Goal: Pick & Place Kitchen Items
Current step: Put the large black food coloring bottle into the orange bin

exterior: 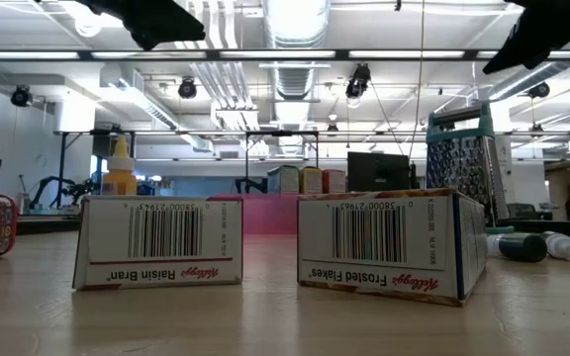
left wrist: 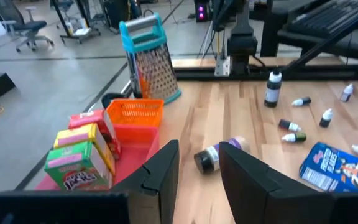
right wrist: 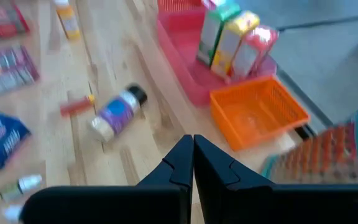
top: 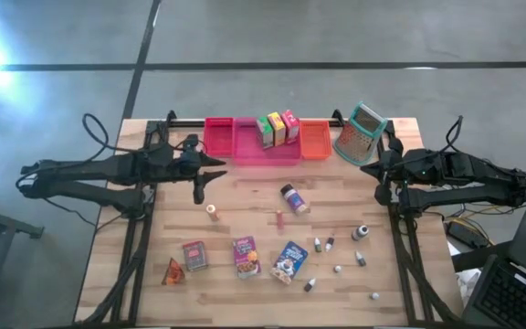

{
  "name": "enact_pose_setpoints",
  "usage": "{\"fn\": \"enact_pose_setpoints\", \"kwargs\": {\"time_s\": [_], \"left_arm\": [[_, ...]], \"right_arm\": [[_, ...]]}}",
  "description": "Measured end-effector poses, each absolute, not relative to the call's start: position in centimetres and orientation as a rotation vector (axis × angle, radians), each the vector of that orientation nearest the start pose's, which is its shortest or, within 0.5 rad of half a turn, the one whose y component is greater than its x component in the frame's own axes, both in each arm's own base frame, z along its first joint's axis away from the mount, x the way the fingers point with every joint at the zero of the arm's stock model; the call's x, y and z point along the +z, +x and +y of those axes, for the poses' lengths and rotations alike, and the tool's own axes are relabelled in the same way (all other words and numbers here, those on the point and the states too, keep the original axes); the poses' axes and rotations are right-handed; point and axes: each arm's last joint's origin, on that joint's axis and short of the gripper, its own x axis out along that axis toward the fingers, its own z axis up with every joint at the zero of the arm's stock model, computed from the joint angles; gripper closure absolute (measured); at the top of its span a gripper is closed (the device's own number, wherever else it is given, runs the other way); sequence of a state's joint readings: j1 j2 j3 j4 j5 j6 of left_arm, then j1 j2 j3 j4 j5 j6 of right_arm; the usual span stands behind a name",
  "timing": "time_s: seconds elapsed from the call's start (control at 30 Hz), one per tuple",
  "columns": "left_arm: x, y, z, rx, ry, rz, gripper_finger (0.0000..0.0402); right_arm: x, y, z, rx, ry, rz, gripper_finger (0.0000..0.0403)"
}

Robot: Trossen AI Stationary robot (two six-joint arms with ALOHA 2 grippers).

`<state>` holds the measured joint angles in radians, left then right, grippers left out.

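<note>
My left gripper hangs open above the table's left half, near the red bin; nothing is between its fingers. My right gripper is shut and empty, held above the right side beside the grater. Green, yellow and red boxes stand upright in the pink bin. A dark-capped jar lies on its side mid-table. A red box, a purple box, a blue box and an orange wedge lie near the front edge, with several tiny bottles to their right.
A red bin and an orange basket bin flank the pink bin along the far edge. A teal-framed grater stands at the far right. Mostly bare wood lies between the bins and the front row of boxes.
</note>
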<state>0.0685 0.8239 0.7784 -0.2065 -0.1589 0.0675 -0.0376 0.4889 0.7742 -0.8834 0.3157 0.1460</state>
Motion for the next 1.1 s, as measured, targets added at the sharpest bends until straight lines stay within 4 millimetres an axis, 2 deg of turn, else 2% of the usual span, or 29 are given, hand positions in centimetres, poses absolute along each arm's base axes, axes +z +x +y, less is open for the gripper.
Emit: {"fn": "enact_pose_setpoints", "kwargs": {"time_s": [0.07,0.17,0.27,0.37,0.47,0.57,0.7,0.87,1.03,1.1], "left_arm": [[32.1,18.2,1.7,0.219,0.066,0.262,0.0282],[32.0,18.4,1.7,0.218,0.075,0.269,0.0282],[31.9,18.5,1.7,0.221,0.051,0.279,0.0282],[31.8,18.2,1.8,0.234,0.023,0.298,0.0283],[31.9,17.4,1.9,0.297,-0.003,0.291,0.0286],[31.7,16.7,1.9,0.343,-0.001,0.25,0.0287],[30.9,15.7,1.9,0.344,-0.005,0.191,0.0287],[30.0,14.9,1.8,0.345,-0.008,0.149,0.0287],[29.5,14.7,1.8,0.345,-0.02,0.15,0.0287],[29.2,14.9,1.8,0.352,-0.101,0.133,0.0287]], "right_arm": [[30.5,8.7,-1.2,-0.388,0.088,0.507,0.0394],[31.8,9.7,-1.3,-0.397,0.201,0.337,0.0394],[33.4,10.5,-1.3,-0.379,0.239,0.167,0.0394],[34.8,11.1,-1.3,-0.357,0.223,0.032,0.0394],[35.5,11.8,-1.3,-0.348,0.09,-0.022,0.0394],[35.4,12.5,-1.3,-0.344,0.028,-0.004,0.0394],[34.8,13.3,-1.3,-0.327,0.122,0.048,0.0394],[34.1,13.8,-1.4,-0.375,0.102,0.318,0.0394],[35.2,13.4,-1.4,-0.402,0.102,0.455,0.0394],[35.4,13.0,-1.2,-0.363,0.102,0.518,0.0394]]}}
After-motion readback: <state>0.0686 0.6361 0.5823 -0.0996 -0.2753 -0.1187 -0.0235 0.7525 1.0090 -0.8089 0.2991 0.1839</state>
